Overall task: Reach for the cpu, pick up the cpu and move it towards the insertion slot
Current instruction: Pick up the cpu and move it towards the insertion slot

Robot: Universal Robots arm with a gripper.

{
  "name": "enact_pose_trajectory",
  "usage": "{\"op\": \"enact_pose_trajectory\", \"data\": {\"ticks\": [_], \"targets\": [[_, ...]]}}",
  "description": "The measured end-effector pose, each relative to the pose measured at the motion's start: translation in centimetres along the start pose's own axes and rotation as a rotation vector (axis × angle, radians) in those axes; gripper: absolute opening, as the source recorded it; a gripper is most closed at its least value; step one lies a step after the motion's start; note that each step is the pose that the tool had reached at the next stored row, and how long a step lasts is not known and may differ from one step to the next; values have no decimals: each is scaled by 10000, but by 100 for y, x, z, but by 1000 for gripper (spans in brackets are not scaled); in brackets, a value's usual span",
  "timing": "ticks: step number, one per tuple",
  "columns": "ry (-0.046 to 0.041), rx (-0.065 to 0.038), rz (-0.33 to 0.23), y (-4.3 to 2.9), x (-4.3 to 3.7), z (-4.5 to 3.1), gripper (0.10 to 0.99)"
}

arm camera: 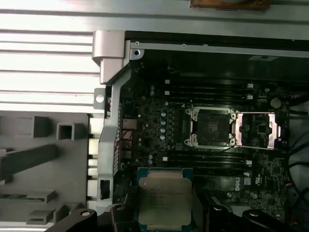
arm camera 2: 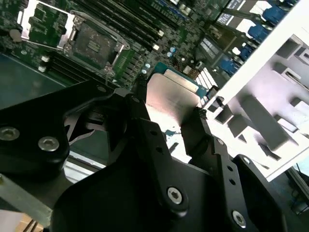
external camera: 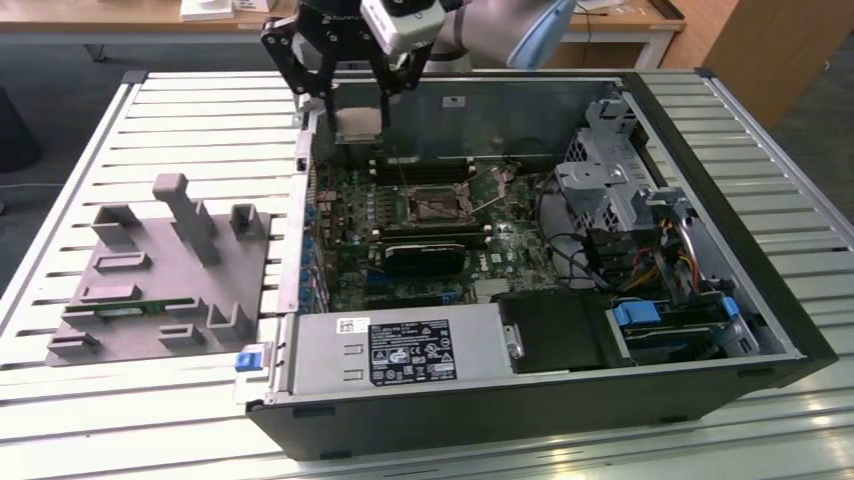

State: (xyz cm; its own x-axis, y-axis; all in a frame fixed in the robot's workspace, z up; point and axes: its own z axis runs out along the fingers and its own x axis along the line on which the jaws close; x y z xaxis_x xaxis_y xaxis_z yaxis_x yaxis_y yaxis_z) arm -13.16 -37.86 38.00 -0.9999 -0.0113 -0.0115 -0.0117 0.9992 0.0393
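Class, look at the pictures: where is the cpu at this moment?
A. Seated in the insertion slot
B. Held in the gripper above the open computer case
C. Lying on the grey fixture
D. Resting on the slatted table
B: the gripper is shut on the cpu, held apart from the open insertion slot, which lies bare.

The cpu [arm camera: 164, 199] has a silvery-white metal top with a green edge. The hand [arm camera 2: 166, 116] is black. The slot [arm camera: 211, 127] is black inside a shiny metal frame, on a dark green board [external camera: 350, 228]. The fixture [external camera: 160, 280] is plain grey; the worktop [external camera: 187, 110] has pale ribbed slats.
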Motion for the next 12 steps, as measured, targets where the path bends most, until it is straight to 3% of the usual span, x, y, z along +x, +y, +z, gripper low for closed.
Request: {"op": "enact_pose_trajectory", "data": {"ticks": [12], "targets": [[-7,3,120,39,-328,61,533]]}}
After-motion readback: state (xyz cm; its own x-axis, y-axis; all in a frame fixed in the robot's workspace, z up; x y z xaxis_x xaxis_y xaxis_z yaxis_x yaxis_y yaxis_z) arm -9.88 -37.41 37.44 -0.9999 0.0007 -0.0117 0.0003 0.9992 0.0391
